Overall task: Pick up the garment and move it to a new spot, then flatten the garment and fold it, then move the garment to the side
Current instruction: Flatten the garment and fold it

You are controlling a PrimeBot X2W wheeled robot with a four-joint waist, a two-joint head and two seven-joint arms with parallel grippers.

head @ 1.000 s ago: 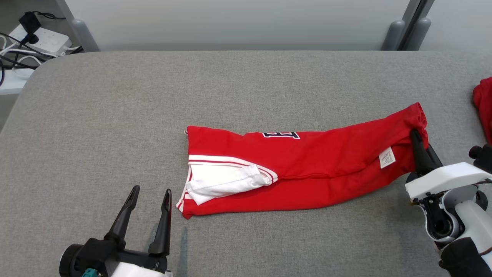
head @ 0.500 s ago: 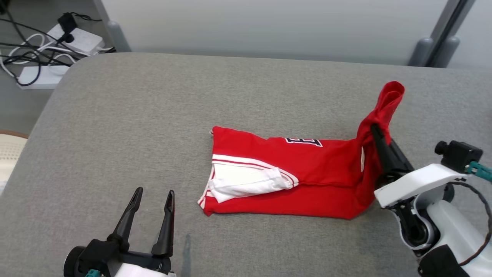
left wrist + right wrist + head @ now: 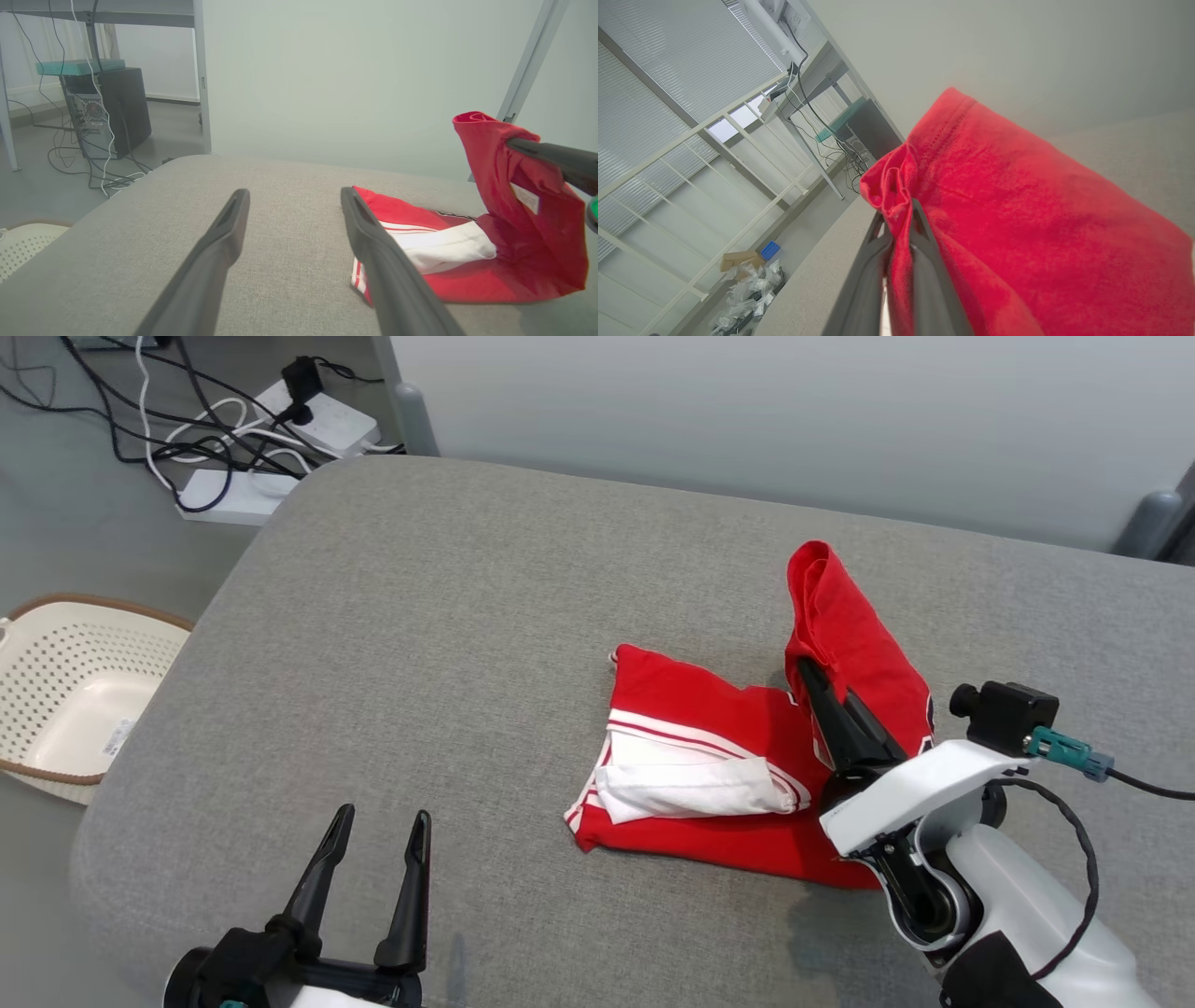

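Note:
The garment point(image 3: 709, 747) is a red shirt with white-striped sleeve trim, lying folded lengthwise on the grey padded table point(image 3: 467, 616). My right gripper point(image 3: 805, 670) is shut on the garment's right end and holds it lifted and curled over toward the left. Its fingers point(image 3: 896, 261) pinch a bunched red hem point(image 3: 892, 191) in the right wrist view. My left gripper point(image 3: 381, 823) stands open near the table's front edge, left of the garment and apart from it. Beyond its right finger the left wrist view catches the garment point(image 3: 448, 252) with its end raised.
A cream perforated basket point(image 3: 65, 691) sits on the floor left of the table. Power strips and cables point(image 3: 243, 439) lie on the floor at the back left. A grey wall stands behind the table.
My right gripper has carried the garment's right end up and leftward over the rest of it. The head camera has swung left, bringing the basket into view. The left gripper has stayed open.

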